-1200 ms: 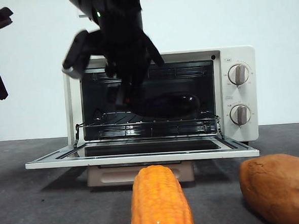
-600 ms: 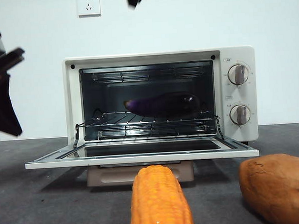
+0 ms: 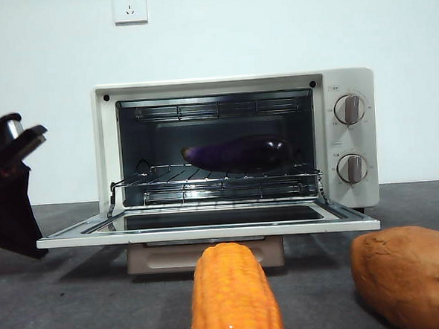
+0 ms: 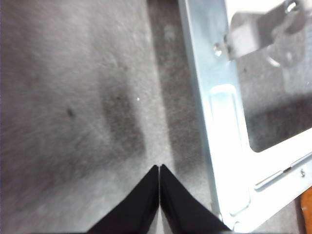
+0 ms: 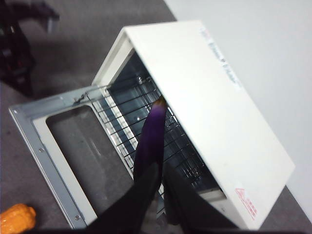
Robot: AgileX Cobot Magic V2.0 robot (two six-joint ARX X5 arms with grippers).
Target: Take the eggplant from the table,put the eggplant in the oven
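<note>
You see the eggplant [image 3: 237, 154] lying on the wire rack [image 3: 217, 183] inside the open oven [image 3: 352, 138]. Your left gripper [image 4: 159, 168], jaws closed on nothing, hangs over the table [image 4: 73, 97] beside the oven door [image 4: 219, 126]. Your right gripper [image 5: 160, 171] sits high above, jaws together and empty.

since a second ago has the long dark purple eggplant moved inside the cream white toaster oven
No. The eggplant lies on the same spot of the wire rack, level with the lower knob of the oven.
</note>
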